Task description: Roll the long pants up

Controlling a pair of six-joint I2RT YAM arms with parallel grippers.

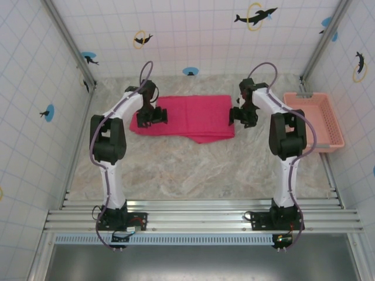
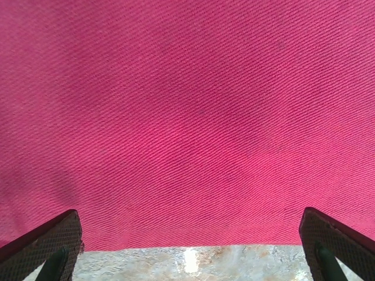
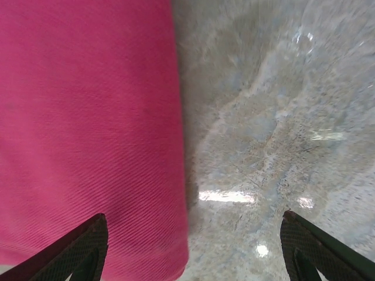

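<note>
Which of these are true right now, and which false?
1. The long pants lie folded on the table. True.
2. The left tool is shut on the cloth. False: it is open over the pants' left end.
3. The pants sit in the pink basket. False: the basket stands apart, to their right.
4. The right tool is open at the pants' right edge. True.

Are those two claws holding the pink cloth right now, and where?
Nothing is held. The left gripper and the right gripper hang with jaws open over opposite ends of the long pants, which lie on the table.
</note>
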